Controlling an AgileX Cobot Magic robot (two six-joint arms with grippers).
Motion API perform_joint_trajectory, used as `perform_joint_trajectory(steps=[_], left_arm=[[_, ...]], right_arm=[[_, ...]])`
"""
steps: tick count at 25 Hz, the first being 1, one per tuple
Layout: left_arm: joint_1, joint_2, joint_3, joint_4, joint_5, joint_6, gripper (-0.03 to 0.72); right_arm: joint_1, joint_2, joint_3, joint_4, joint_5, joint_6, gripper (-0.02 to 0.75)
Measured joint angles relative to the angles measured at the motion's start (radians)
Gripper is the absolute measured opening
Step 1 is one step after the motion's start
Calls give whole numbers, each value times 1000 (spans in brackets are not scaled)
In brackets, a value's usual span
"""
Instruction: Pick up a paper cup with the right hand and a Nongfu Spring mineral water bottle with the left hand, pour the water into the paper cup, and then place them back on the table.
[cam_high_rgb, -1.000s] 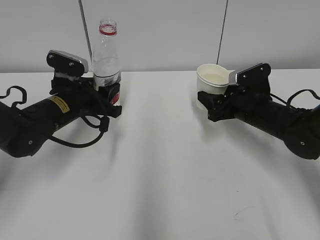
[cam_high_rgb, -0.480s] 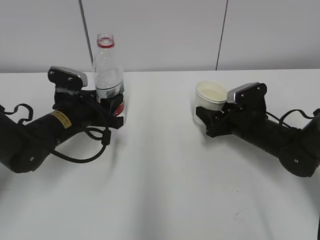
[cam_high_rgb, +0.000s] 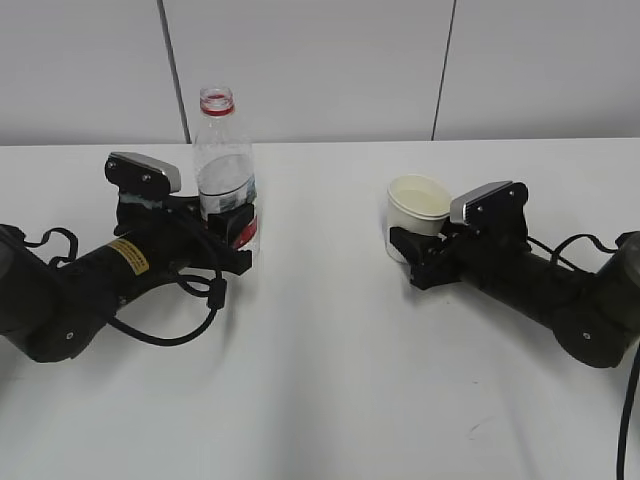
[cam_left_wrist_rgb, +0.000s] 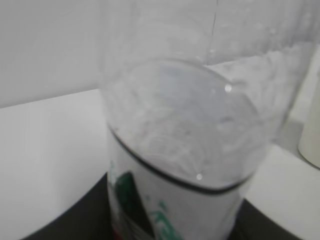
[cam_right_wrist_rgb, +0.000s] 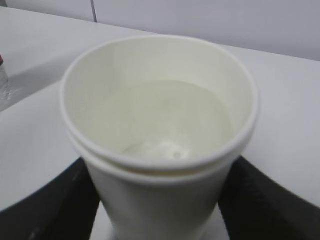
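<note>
While left tool (cam_high_rgb: 232, 232) clamps clear ribbed bottle (cam_high_rgb: 226, 160), right tool (cam_high_rgb: 412, 256) clamps tapered paper cup (cam_high_rgb: 417, 210).

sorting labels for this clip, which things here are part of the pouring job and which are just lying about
Part of the job:
- tall clear plastic bottle with red and white label, held by the left black gripper
- small off-white paper cup with water in it, held by the right black gripper
- plain white table they go back on

Lying about:
- nothing loose; only the grey panelled wall behind
</note>
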Motion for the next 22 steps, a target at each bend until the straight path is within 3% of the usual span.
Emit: perform_joint_trajectory(steps=[4, 10, 13, 22], left_arm=[[0, 0, 0, 10, -1, 0, 312], [0, 0, 0, 30, 4, 0, 472], [0, 0, 0, 32, 35, 0, 515], [1, -31, 85, -3, 61, 52, 528]], right_arm=[[0, 0, 0, 0, 0, -11, 510], [0, 0, 0, -11, -3, -13, 628], [0, 0, 0, -15, -5, -13, 655], [0, -12, 112, 44, -9, -13, 659]])
